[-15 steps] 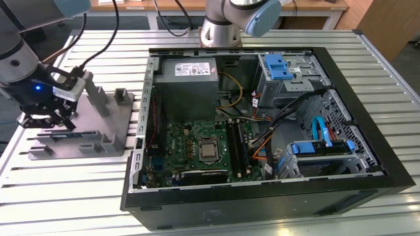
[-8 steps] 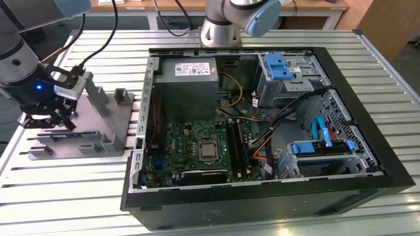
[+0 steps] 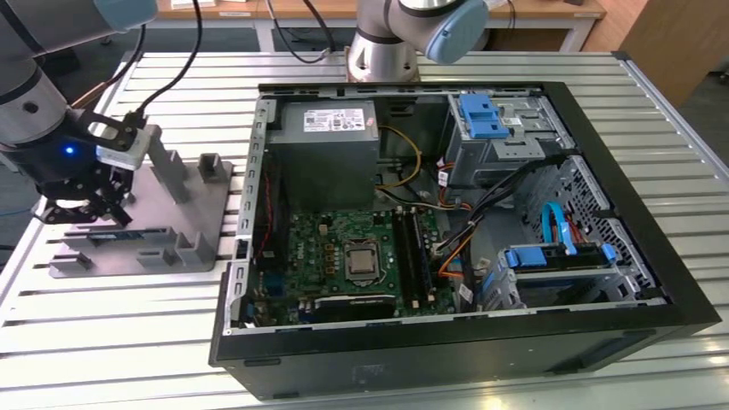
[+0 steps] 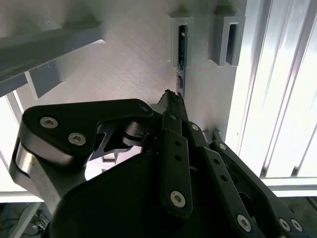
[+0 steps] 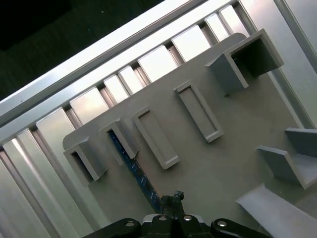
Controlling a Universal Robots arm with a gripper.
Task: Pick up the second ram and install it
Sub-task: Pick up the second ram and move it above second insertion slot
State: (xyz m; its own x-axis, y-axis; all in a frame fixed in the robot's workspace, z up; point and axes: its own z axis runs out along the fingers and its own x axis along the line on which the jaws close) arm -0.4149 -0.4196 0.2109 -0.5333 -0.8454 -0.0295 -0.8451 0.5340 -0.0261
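2nd ram (image 5: 132, 162): thin blue stick, dark chips, upright on edge btwn blocks of grey holder plate (image 5: 228, 158).

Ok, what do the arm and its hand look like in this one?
The arm is silver-grey tubing with light blue joint caps. Its wrist is black with a small blue light, a grey block is mounted beside it, and black cables run from it. The hand is black, built of jointed links with silver screws.

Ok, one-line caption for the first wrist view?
The gripper at one end of the second ram, standing edge-on in a slot of the grey holder plate.
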